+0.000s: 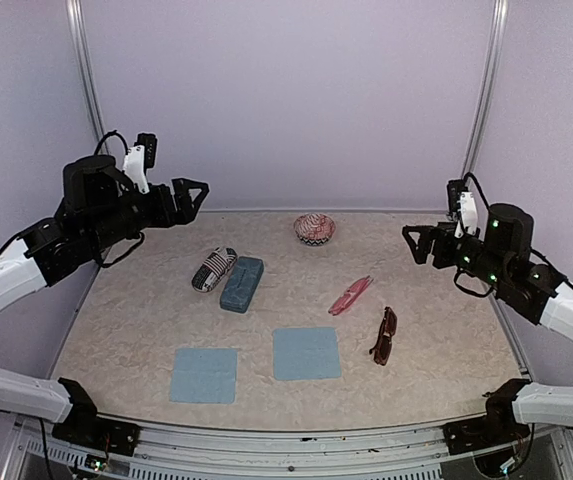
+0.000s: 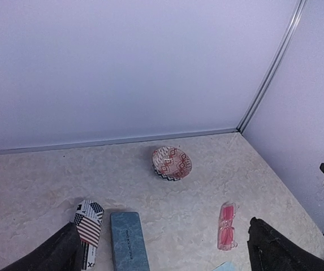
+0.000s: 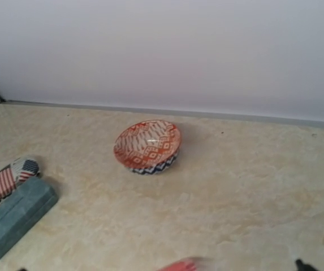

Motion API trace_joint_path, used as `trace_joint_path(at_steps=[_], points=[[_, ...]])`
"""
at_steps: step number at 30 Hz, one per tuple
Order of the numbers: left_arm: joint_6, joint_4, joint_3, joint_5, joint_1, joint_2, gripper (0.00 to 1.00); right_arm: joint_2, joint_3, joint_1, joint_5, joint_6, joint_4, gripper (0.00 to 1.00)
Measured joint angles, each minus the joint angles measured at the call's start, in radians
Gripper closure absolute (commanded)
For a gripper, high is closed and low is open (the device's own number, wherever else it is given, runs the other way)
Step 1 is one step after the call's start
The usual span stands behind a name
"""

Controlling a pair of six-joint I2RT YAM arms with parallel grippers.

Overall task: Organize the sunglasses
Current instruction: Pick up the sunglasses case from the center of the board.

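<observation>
Top view, dark sunglasses [image 1: 384,336]: folded, reddish-brown frame, long axis 12-to-6, at 6 o'clock from nearer right gripper [image 1: 410,245], fingers spread.
Top view, pink sunglasses [image 1: 350,295]: slim, axis 1-to-7.
Left wrist view, left gripper [image 2: 162,223]: spread, empty.
Right wrist view: pink tip blurred at 6 o'clock edge.

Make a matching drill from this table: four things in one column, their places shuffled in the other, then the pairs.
1 bowl
2 blue-teal case
3 pink-red sunglasses
4 dark-framed sunglasses

A just right of the right blue cloth
B nearest the back wall
C next to the patterned pouch
D lying between 2 and 4

Pairs: 1-B, 2-C, 3-D, 4-A
</observation>
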Motion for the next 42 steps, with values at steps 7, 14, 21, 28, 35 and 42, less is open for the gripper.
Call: trace_joint_path(at_steps=[7, 14, 21, 28, 35, 42], points=[[-0.011, -0.060, 0.013, -0.014, -0.002, 0.109, 0.01, -0.046, -0.079, 0.000, -0.057, 0.026, 0.042, 0.00], [-0.026, -0.075, 0.011, 0.009, -0.010, 0.178, 0.01, -0.047, -0.176, 0.000, -0.108, 0.041, 0.057, 0.00], [-0.052, -0.085, 0.018, 0.070, -0.013, 0.296, 0.01, -0.063, -0.214, 0.000, -0.162, 0.044, 0.062, 0.00], [-0.093, -0.181, 0.134, 0.069, -0.037, 0.475, 0.01, -0.047, -0.222, 0.009, -0.186, 0.055, 0.061, 0.00], [-0.108, -0.266, 0.263, 0.023, -0.048, 0.625, 0.01, -0.013, -0.222, 0.061, -0.173, 0.069, 0.049, 0.00], [-0.107, -0.377, 0.387, -0.053, -0.048, 0.769, 0.02, 0.028, -0.207, 0.144, -0.117, 0.077, 0.014, 0.00]])
